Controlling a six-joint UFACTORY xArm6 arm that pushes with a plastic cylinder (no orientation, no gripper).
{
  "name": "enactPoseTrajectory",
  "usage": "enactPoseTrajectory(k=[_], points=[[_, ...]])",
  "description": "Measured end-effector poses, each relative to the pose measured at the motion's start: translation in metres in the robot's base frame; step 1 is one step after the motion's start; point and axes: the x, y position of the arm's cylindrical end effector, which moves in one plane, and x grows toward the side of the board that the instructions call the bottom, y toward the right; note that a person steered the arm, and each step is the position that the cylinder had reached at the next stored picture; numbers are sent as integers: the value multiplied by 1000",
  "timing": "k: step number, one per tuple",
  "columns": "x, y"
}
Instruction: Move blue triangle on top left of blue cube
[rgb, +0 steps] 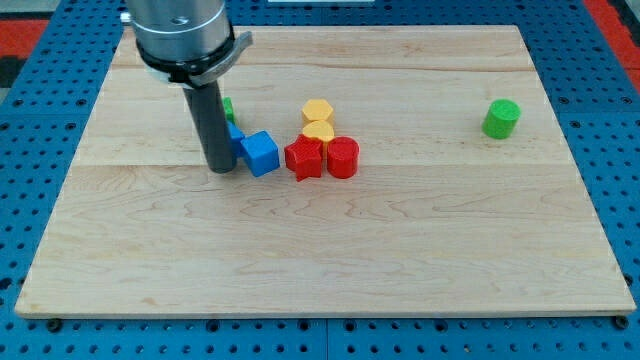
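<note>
The blue cube (261, 153) sits left of the board's middle. The blue triangle (235, 135) shows only as a small blue sliver just up and left of the cube, mostly hidden behind my rod. My tip (221, 168) rests on the board just left of the blue cube and below the triangle, close to both.
A red star-shaped block (304, 158) and a red cylinder (343, 157) stand right of the cube. Two yellow blocks (318, 112) (319, 131) sit above them. A green block (228, 106) peeks out behind the rod. A green cylinder (501, 118) stands far right. The wooden board (320, 260) has blue pegboard around it.
</note>
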Motion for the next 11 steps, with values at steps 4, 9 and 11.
enactPoseTrajectory(k=[4,9,11], points=[[27,-52],[-35,10],[-42,21]])
